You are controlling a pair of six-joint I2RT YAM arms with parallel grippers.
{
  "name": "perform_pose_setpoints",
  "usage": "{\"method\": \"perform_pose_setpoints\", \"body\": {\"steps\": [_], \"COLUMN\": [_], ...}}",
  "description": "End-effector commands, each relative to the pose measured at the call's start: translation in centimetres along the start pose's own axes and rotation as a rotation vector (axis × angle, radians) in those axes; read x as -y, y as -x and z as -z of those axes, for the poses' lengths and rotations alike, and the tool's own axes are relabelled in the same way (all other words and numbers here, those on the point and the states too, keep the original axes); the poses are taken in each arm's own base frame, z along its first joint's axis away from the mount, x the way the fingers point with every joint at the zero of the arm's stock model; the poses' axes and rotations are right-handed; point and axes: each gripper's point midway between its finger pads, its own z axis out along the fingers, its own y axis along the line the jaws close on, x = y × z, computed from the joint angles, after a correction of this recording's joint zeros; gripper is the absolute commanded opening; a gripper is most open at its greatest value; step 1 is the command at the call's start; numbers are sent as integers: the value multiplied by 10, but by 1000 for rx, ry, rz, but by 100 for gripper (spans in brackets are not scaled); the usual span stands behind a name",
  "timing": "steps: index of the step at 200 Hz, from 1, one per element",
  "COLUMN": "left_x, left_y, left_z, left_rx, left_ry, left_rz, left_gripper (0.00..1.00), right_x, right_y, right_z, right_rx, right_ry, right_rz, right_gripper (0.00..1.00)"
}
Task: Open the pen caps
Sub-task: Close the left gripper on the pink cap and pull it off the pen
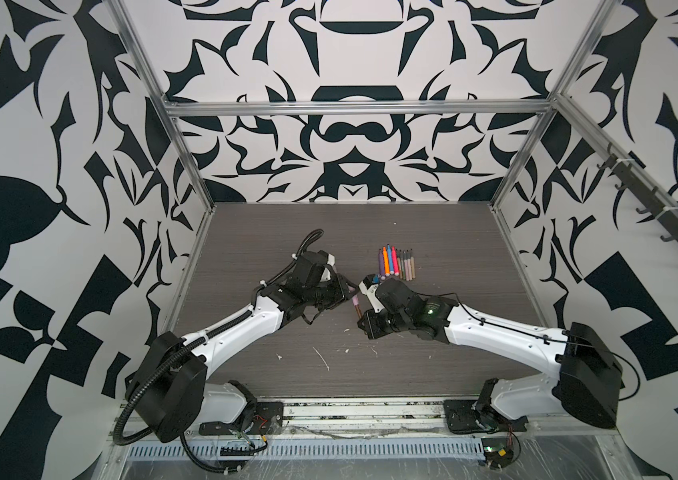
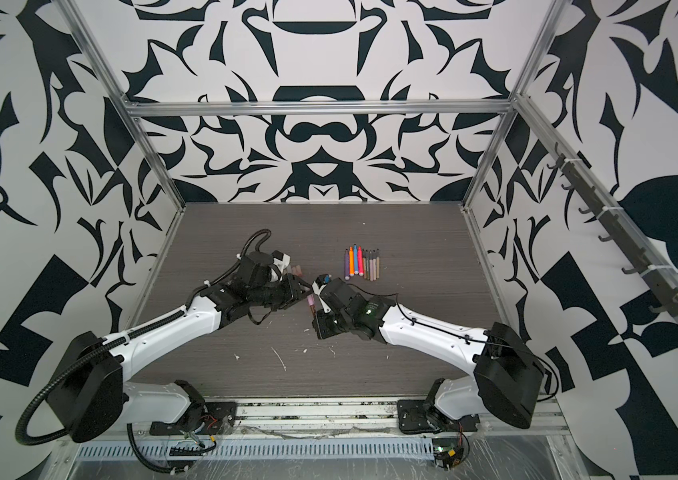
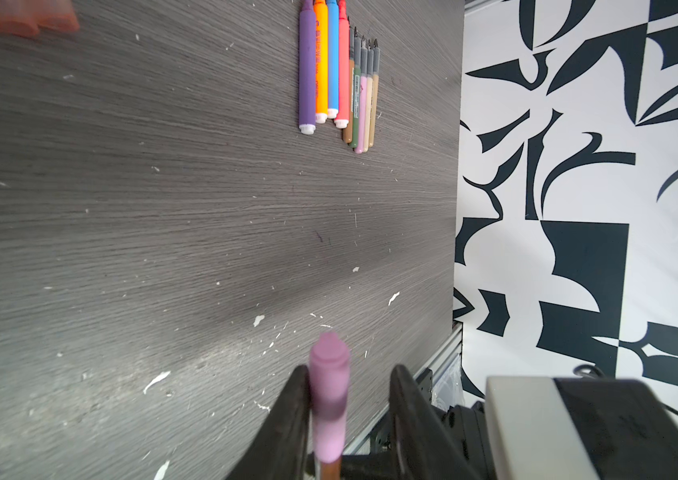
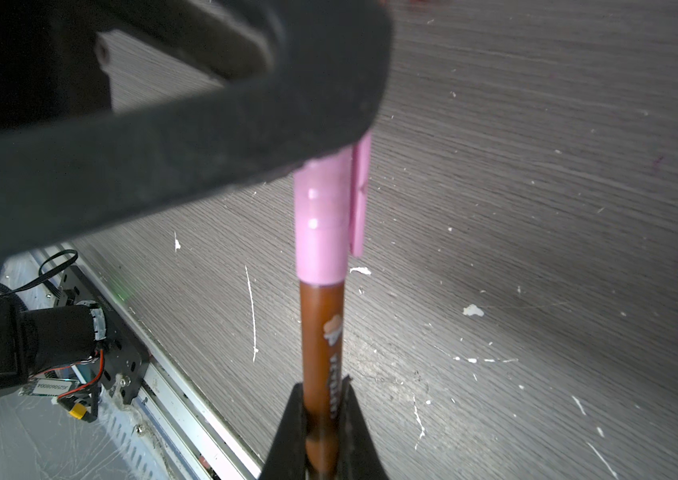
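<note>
Slipping off is judged the risk: the left gripper [image 3: 350, 370] is seen with jaws apart around the lilac-pink cap [image 3: 329, 374], touched by one finger only, so it could be left seated on the brown pen [image 4: 322, 332] clamped in the right gripper [image 4: 322, 384] above the table [image 1: 246, 232]. At ten o'clock of it loose caps [image 2: 293, 270] are laid, uncapped pens [image 2: 362, 266] at one o'clock, well apart; nothing is blocked.

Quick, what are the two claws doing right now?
Left claw: open, pink cap between its jaws.
Right claw: shut on the brown pen.
</note>
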Motion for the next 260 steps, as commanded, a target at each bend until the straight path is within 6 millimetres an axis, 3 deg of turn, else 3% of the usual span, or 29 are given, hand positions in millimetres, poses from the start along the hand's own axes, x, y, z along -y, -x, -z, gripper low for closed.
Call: {"method": "perform_pose_setpoints", "body": {"steps": [1, 88, 108, 131, 144, 202, 223, 249, 260], "left_x": [14, 4, 2, 1, 0, 2, -7, -42, -56], "left_y": [0, -4, -3, -3, -3, 3, 40, 136, 160], "left_z": [-2, -11, -11, -9, -9, -3, 16, 78, 98], "left_rx": [-12, -34, -32, -28, -29, -4, 73, 256, 318], "left_ry": [-39, -9, -1, 13, 20, 16, 46, 72, 92], "left_rz": [-14, -13, -17, -26, -32, -42, -27, 82, 105], "left_gripper": [35, 34, 28, 13, 0, 0, 0, 0, 0], "right_x": [-5, -14, -13, -14, -14, -10, -5, -6, -4], "right_y": [12, 18, 18, 17, 17, 17, 3, -28, -39], "right_z": [6, 14, 15, 14, 14, 19, 16, 8, 7], "right_rx": [27, 47, 48, 45, 45, 61, 45, 42, 22], "right_ry": [2, 34, 31, 36, 39, 24, 37, 83, 81], "right_rz": [8, 21, 21, 22, 23, 15, -28, -83, -91], "right_gripper": [0, 0, 0, 0, 0, 0, 0, 0, 0]}}
